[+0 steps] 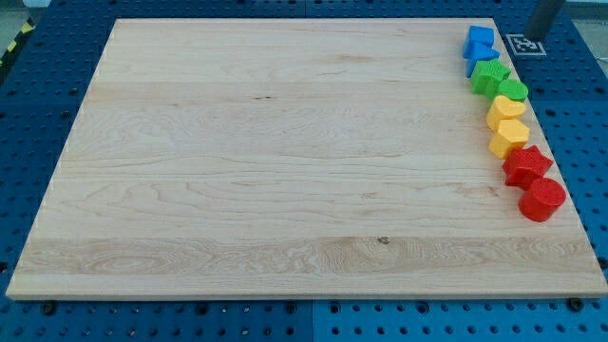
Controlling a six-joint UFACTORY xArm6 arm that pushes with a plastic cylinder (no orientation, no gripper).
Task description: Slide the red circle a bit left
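Rod: only a short dark length of the rod [545, 17] shows, at the view's top right corner, above the blue pegboard table [285, 325] and off the board's edge.
My tip: visible at the rod's lower end, low over the table by the black-and-white tag. The visible rod stands just to the view's right of the blue blocks, apart from them.
Pincer: none on this arm, so no open or closed state to note.
Board: pale wooden board [266, 152] lying flat on the table; it carries all the blocks along its right edge, in one slanting column.
Red circle: red circle [542, 199] is lowest in the column, at the board's right edge, touching the red star above it.
Red star: red star [526, 165], just above and slightly left of the circle.
Yellow pair: yellow block [509, 139] below, yellow block, upper [505, 110] above; shapes unclear.
Green pair: green block [512, 90] and green block, upper [490, 74], touching.
Blue pair: blue block [481, 40] topmost, with a second blue block [474, 62] in plain view just in front of it.
Marker: small black-and-white tag [525, 45] on the table beside the blue blocks.
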